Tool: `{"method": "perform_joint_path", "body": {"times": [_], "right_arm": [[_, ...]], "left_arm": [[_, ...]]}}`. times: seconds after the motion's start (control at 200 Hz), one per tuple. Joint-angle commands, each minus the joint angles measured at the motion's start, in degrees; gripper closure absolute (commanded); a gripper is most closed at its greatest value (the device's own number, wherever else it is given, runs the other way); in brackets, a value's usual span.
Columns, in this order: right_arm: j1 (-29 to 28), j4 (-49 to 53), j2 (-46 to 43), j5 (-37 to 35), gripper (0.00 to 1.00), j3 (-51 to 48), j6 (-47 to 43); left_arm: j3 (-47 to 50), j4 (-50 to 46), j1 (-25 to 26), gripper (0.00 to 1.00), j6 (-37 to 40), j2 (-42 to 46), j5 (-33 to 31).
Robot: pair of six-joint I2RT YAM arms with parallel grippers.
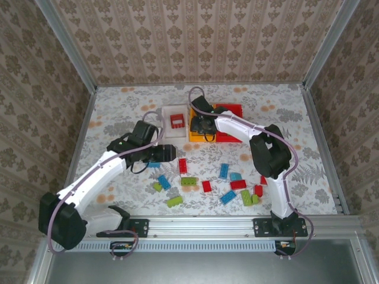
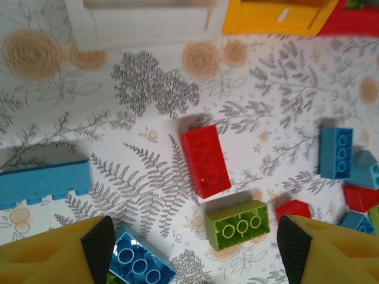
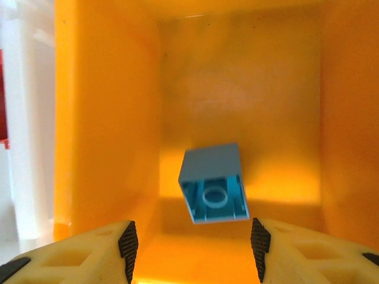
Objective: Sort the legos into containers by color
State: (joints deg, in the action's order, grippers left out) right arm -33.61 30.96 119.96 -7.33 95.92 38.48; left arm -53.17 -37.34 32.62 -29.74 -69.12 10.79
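Your right gripper [image 3: 192, 251] is hovering over the yellow-orange plastic bin [image 3: 106, 118], fingers spread and holding nothing. The small blue studded plastic brick [image 3: 213, 184] is sitting inside that bin, centre of the right wrist view. It's tilted, hollow underside toward the camera and clear of both fingers. I can't tell whether it's resting on the bin floor.

Your left gripper [image 2: 195, 254] is also spread wide and empty, hanging over the loose bricks [image 1: 189, 181] on the floral tabletop [image 2: 148, 89]. The red studded plastic brick [image 2: 204, 160] is lying mid-frame in the left wrist view, with the lime green studded brick [image 2: 237, 223] just below and right of it, near but apart.

In the top view the white plastic bin [image 1: 166, 112] is holding one red brick. The red plastic bin [image 1: 234, 111] is sitting right of the yellow-orange one.

Handling, as I'm judging it:
- The bricks are looking light, rigid and slick; they won't deform, but they can squirt out of a skewed pinch.
- Take the red one across its short width, on the flat side walls, not the studs. Its long axis is running roughly across your closing line, so it needs little wrist turn.
- The green one is lying lengthwise to the fingers, so rotate first.
- Watch neighbours when descending; the pile is looking tight at lower right.
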Motion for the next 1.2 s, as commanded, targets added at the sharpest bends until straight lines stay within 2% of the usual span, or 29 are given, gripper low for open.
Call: {"method": "perform_joint_path", "body": {"times": [0.0,0.145,0.33,0.465,0.685,0.82,0.87,0.99,1.105,1.195], "right_arm": [[-0.94,0.43,-8.92,-2.19,0.44,-1.27,-3.38],[-2.89,-5.82,-19.2,-0.66,0.41,-11.88,-9.16],[-3.9,-16.92,-34.49,13.44,0.31,-32.48,-15.4],[-4.18,-16.19,-43.67,17.15,0.28,-41.81,-15.83],[-4.14,-14.89,-51.37,18.11,0.28,-47.55,-13.3],[-4.19,-14.67,-51.41,18.06,0.29,-47.33,-13.72],[-4.19,-14.71,-51.24,18.03,0.29,-47.09,-13.82],[-4.19,-14.53,-51.3,17.98,0.31,-46.41,-13.86],[-4.17,-14.84,-52.1,16.86,0.32,-46.14,-13.97],[-4.14,-16.45,-51.83,15.58,0.32,-45.22,-13.73]], "left_arm": [[-2.33,-2.53,0.73,0.24,-0.64,-3.68,1.32],[-3.83,-2.31,3.08,0.22,-4.41,-11.17,1.54],[-9.68,-3.24,7.32,0.18,-8.65,-22.06,0.15],[-14.58,-6.46,9.87,0.19,-9.94,-29.25,-2.55],[-17.83,-11.0,10.7,0.31,-10.28,-35.67,-6.56],[-17.85,-9.47,11.1,0.46,-9.57,-37.22,-6.04],[-17.93,-8.81,11.32,0.55,-9.22,-37.64,-6.03],[-19.18,-10.04,11.75,0.73,-8.84,-36.35,-9.44],[-21.33,-13.29,11.06,0.76,-8.3,-31.63,-14.0],[-24.17,-14.91,8.26,0.76,-6.76,-29.1,-13.93]]}}
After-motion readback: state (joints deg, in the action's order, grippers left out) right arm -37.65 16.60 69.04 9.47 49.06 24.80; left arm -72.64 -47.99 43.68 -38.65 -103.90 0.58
